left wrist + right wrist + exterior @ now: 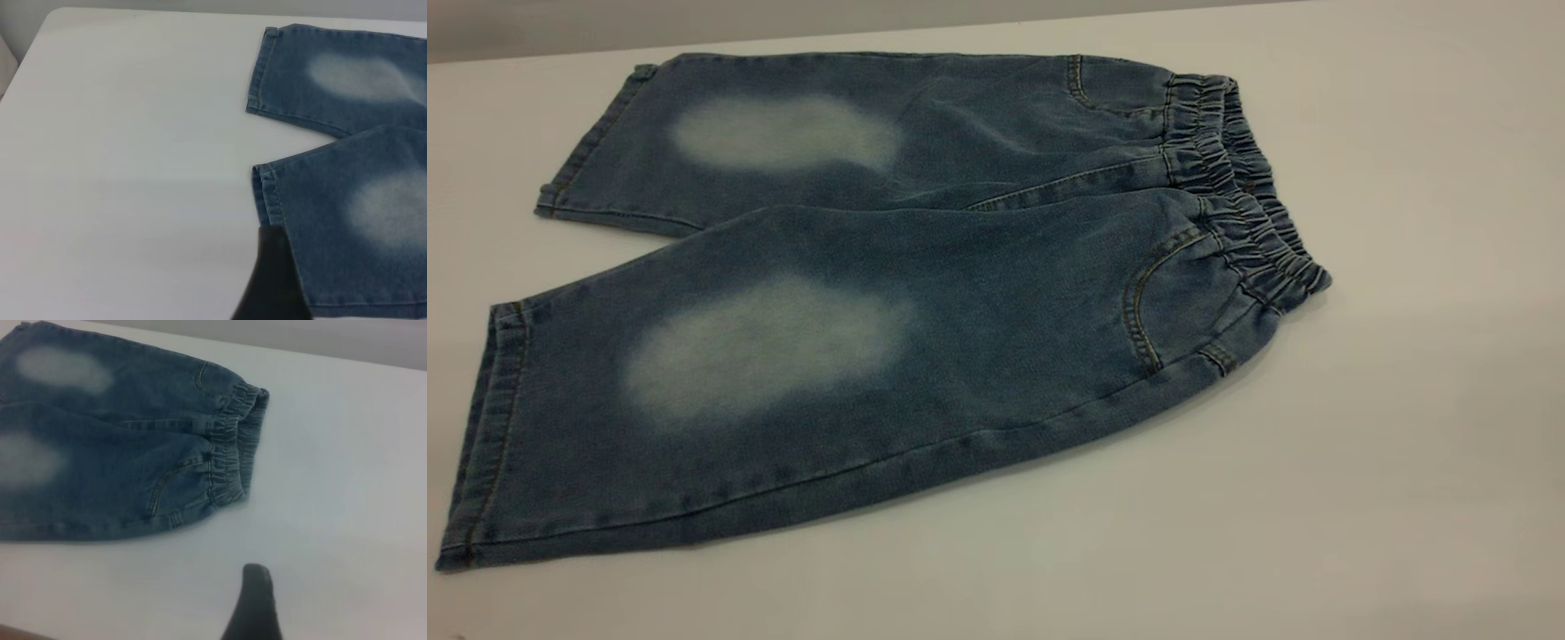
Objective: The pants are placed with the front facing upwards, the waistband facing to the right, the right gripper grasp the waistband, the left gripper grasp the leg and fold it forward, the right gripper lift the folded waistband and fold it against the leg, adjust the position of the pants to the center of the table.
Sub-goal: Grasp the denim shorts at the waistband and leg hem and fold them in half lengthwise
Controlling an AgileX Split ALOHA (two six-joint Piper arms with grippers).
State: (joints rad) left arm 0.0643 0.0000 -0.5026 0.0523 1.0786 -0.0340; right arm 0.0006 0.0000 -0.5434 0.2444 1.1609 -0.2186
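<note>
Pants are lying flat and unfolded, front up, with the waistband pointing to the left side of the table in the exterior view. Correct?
Not quite. In the exterior view the waistband lies at the right end of the pants, and the leg hems are at the left. The rest holds: the pants lie flat, unfolded and front up on the table, with the curved front pockets showing.

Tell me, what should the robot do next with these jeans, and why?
Probably bring the right gripper down onto the waistband. The pants lie flat and unfolded on the table, and neither gripper touches them; the left gripper hovers by a leg hem.
</note>
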